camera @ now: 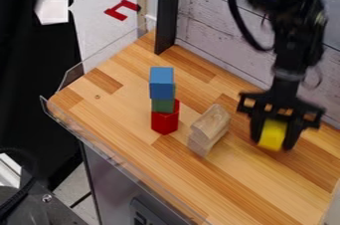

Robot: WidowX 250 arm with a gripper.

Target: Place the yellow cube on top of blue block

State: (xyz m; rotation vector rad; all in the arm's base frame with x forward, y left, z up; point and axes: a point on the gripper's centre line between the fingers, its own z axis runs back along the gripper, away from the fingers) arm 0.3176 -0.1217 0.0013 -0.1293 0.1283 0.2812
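1. So the gripper [273, 144] is over on the right side of the camera view, pinching the yellow cube [273, 132], one finger on each side.
2. Fingers are only parted about as wide as the cube, pretty snug.
3. Can't tell if the cube's touching the wood tabletop [266, 189], tbh.
4. Blue block [161, 82] tops the stack, on green [162, 105] over red [165, 121], well apart from the cube.
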